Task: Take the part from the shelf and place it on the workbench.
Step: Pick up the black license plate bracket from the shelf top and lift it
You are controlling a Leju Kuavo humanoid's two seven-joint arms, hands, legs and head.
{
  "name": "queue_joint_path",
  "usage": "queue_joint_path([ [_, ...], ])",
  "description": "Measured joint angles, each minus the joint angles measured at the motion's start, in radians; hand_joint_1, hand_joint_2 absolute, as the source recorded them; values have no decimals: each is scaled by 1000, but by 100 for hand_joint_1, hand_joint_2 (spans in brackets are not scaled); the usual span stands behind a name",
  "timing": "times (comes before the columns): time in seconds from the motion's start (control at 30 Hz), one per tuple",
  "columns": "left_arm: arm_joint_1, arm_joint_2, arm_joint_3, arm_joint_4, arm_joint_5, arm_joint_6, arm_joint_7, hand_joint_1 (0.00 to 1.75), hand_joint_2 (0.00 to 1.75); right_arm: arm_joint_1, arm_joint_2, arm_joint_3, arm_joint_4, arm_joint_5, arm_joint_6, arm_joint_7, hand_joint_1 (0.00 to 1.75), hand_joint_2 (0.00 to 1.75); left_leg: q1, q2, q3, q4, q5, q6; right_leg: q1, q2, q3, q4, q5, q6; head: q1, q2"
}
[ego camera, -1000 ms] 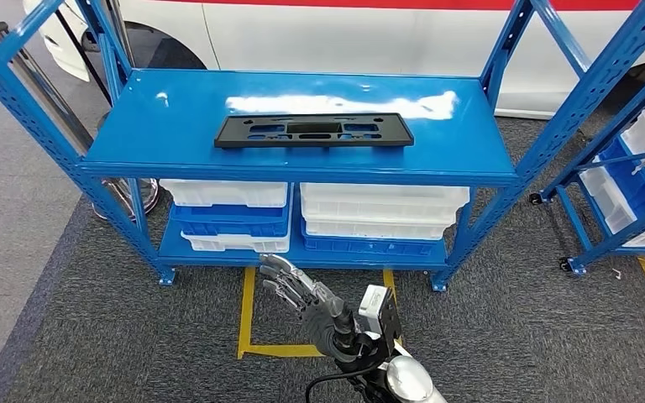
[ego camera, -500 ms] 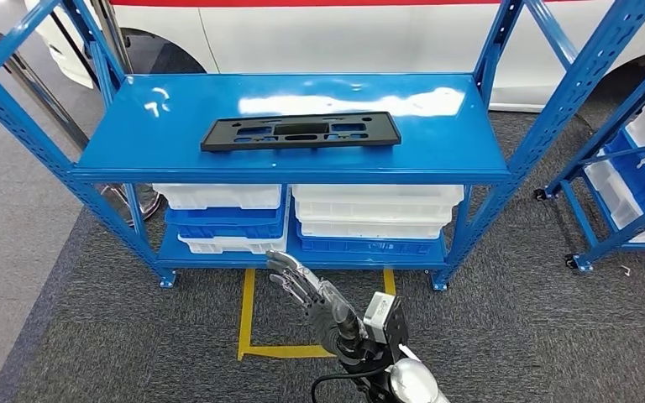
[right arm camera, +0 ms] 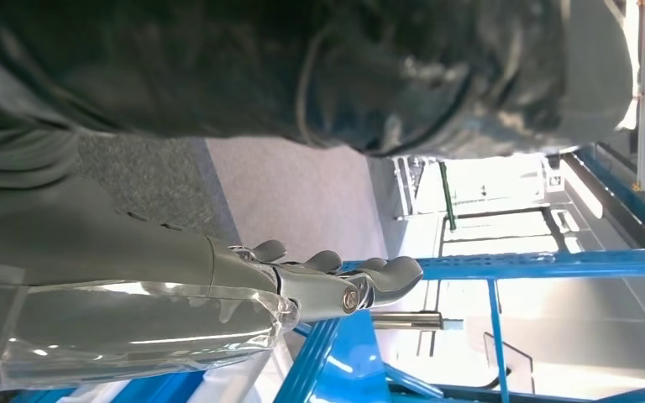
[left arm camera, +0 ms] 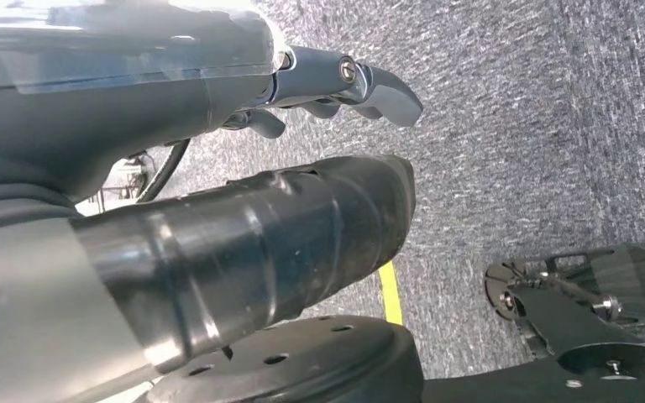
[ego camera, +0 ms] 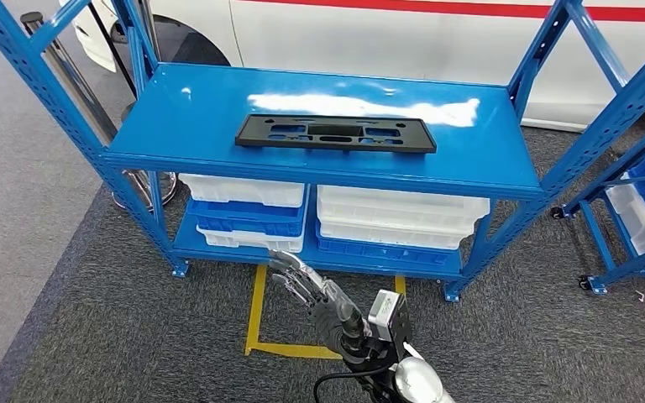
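Note:
The part (ego camera: 334, 134) is a flat black plate with several cut-outs, lying on the top board of the blue shelf (ego camera: 176, 126). My right hand (ego camera: 315, 290) is raised low in front of me, in front of the shelf and well short of the part. Its fingers are stretched out and apart, and it holds nothing. In the right wrist view the right hand (right arm camera: 336, 281) points toward the blue shelf frame. My left hand (left arm camera: 336, 80) hangs over the grey carpet with its fingers loosely bent, holding nothing.
White and blue bins (ego camera: 395, 218) fill the shelf's lower level. A white car (ego camera: 403, 38) stands behind the shelf. A second blue rack (ego camera: 630, 210) with bins is at the right. Yellow tape lines (ego camera: 256, 311) mark the carpet in front, and a metal post (ego camera: 76, 71) leans at the left.
The whole picture has shifted, so the camera moved; the shelf now sits a little further right and slants down to the right. My right hand keeps its outstretched pose.

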Motion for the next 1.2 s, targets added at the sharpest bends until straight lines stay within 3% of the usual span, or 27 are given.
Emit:
queue_joint_path([
  [0.07,0,0,-8,0,-4,-2,1,0,0,-3,-2,0,0,1,0,0,0,0,-2,-4,1,5,-5,-6,-1,1,57,-126,56,-4,0,0],
  [0.1,-1,0,-11,0,-5,-2,2,0,0,-5,-2,1,-1,2,1,0,0,0,-3,-5,0,6,-6,-11,1,2,75,-166,67,-6,0,0],
  [0.2,1,0,-15,0,-5,-2,14,0,0,-6,-2,2,-1,2,1,0,0,0,-5,-6,-2,5,-7,-27,5,5,83,-189,65,-16,-1,0],
  [0.27,1,0,-15,0,-4,-1,20,0,0,-7,-2,3,-3,2,2,0,0,0,-2,-6,-7,24,-25,-38,2,5,88,-197,68,-28,-1,0],
  [0.3,1,0,-15,0,-3,0,22,0,0,-9,-2,5,-4,2,2,0,0,0,-1,-6,-21,58,-49,-42,0,4,90,-201,70,-33,-1,0],
  [0.37,2,1,-15,0,4,1,23,0,0,-10,-2,8,-4,2,3,0,0,0,0,-6,-76,180,-113,-48,0,2,92,-203,70,-40,-1,0],
  [0.43,4,1,-15,0,11,1,21,0,0,-10,-2,10,-4,2,4,0,0,0,1,-6,-120,273,-139,-52,2,1,93,-202,69,-41,-1,0],
  [0.47,4,1,-15,0,13,1,20,0,0,-10,-2,11,-4,2,4,0,0,0,1,-6,-118,269,-123,-52,2,2,94,-202,68,-42,-1,0],
  [0.5,4,2,-15,0,13,1,18,0,0,-10,-2,12,-4,2,5,0,0,0,1,-6,-101,230,-93,-51,2,3,96,-201,67,-41,-1,0],
  [0.53,2,2,-15,0,13,1,17,0,0,-10,-2,13,-4,2,5,0,0,0,1,-6,-70,163,-56,-49,1,4,99,-200,65,-39,-1,0],
  [0.6,-2,3,-15,0,13,0,16,0,0,-12,-2,14,-4,2,6,0,0,0,-2,-7,-16,49,-13,-42,5,5,100,-196,61,-32,-1,0],
  [0.63,-3,3,-15,0,13,-2,16,0,0,-13,-2,14,-4,2,6,0,0,0,-3,-8,-2,18,-7,-38,7,5,99,-195,61,-28,-1,0],
  [0.77,-4,3,-15,0,12,-15,17,0,0,-16,-2,15,-6,2,11,0,0,0,-1,-9,1,3,-4,-15,7,5,91,-180,49,-11,-1,0],
  [0.83,-6,3,-15,0,11,-19,17,0,0,-18,-2,15,-7,3,14,0,0,0,0,-9,3,-2,0,-2,5,6,54,-97,-2,-2,-1,0],
  [0.9,-6,3,-15,0,10,-20,17,0,0,-18,-3,15,-8,3,16,0,0,0,-1,-8,1,-1,0,3,5,6,-10,36,-58,3,-1,0],
  [0.93,-6,3,-15,0,10,-20,17,0,0,-18,-4,15,-8,4,16,0,0,0,-2,-8,1,-1,0,3,5,6,-32,80,-67,4,-1,0],
  [0.97,-5,3,-15,0,10,-20,17,0,0,-18,-4,15,-8,4,17,0,0,0,-3,-9,2,0,-1,3,5,6,-38,88,-57,3,-1,0],
  [1.0,-5,4,-15,0,10,-20,17,0,0,-18,-5,16,-8,5,18,-1,0,0,-3,-10,3,0,-1,4,5,6,-23,54,-28,0,-1,0],
  [1.07,-6,3,-15,0,11,-20,17,0,0,-20,-6,17,-11,8,20,-6,0,0,-5,-13,6,1,-3,2,8,6,43,-84,41,-12,-1,0],
  [1.1,-6,3,-15,0,11,-20,17,0,0,-23,-6,19,-15,10,21,-8,0,0,-7,-14,6,2,-5,-1,11,6,72,-145,61,-17,-1,0],
  [1.13,-6,3,-16,0,11,-20,16,0,0,-25,-6,22,-19,13,21,-11,0,0,-8,-14,5,3,-5,-4,14,6,88,-182,70,-21,-1,0],
  [1.2,-6,3,-16,0,12,-20,16,0,0,-29,-6,25,-27,19,21,-16,0,0,-9,-13,3,2,-4,-13,17,6,92,-199,69,-23,-1,0],
])
